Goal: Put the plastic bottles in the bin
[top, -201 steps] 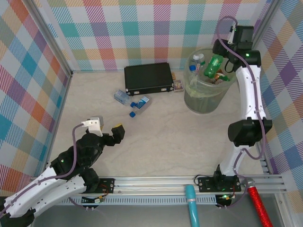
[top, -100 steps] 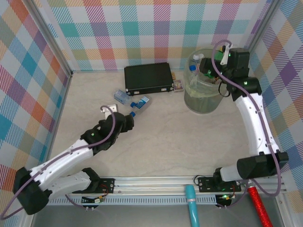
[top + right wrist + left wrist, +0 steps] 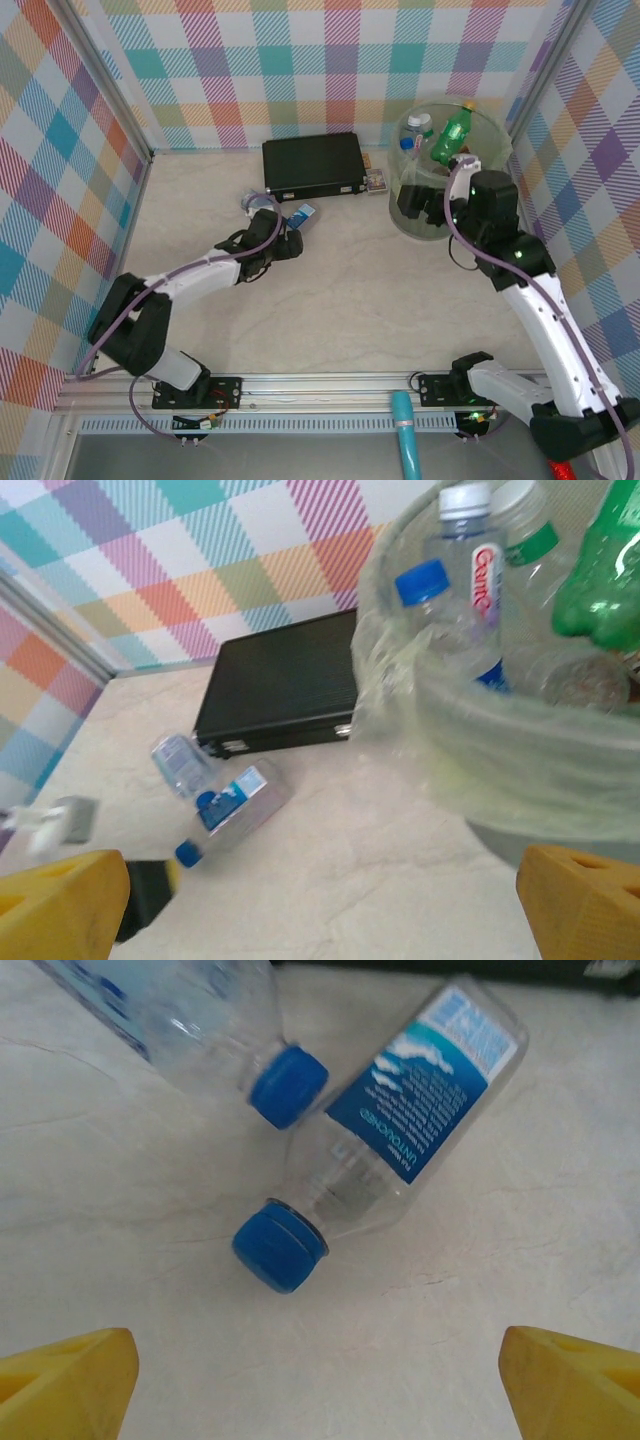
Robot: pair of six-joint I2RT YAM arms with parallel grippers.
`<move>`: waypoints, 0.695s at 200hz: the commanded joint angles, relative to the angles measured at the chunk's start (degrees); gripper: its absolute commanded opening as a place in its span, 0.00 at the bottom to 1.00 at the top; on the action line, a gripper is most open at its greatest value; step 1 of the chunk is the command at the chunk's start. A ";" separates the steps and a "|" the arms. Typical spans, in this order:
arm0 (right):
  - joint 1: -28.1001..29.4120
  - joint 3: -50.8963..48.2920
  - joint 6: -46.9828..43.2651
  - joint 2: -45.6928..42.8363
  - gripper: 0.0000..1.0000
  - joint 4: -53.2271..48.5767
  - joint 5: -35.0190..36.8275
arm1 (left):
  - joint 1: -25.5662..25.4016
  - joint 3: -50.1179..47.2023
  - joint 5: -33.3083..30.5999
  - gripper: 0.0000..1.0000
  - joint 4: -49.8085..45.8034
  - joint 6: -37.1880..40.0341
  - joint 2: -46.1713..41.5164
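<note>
The left gripper [image 3: 320, 1392] hangs low over the table [image 3: 120, 1260] with its yellow fingers [image 3: 70, 1380] spread wide and nothing between them. It faces two bottles lying in front of the black case [image 3: 313, 165]. The labelled bottle [image 3: 392, 1156] lies on its side at a slant, its blue cap [image 3: 280, 1250] nearest the gripper. The second bottle [image 3: 185, 1005] lies just beside it, its own cap at or almost at the first one's shoulder. The step in hand looks like a pick of the labelled bottle. To do it well, the wrist should probably turn so the fingers cross the body rather than run along it. They should then come down over the labelled part, not the narrow neck, keeping the far finger clear of the neighbour. A light round bottle is likely to roll or squirt out, so a centred, gentle close seems wise. The right gripper [image 3: 320, 910] is also wide open and empty, close to the wall of the bin [image 3: 440, 222]. The bin stands well to the right and holds a green bottle [image 3: 450, 140] among others, so the carry must clear its rim.
</note>
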 commanded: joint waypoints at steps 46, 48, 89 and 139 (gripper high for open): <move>1.70 -5.59 4.72 -8.57 0.99 0.29 -3.31 | 0.92 8.85 0.59 0.91 0.95 11.17 13.29; 1.68 -5.68 4.74 -8.75 0.99 0.23 -3.32 | 0.89 9.14 0.66 0.91 0.82 11.34 13.61; 1.67 -7.75 5.29 -10.78 0.99 0.28 -3.07 | 0.75 12.67 4.31 0.79 -2.38 13.74 17.50; 1.65 -9.93 6.06 -11.05 0.99 1.55 -3.04 | -0.79 14.43 6.69 0.67 -5.21 16.19 17.83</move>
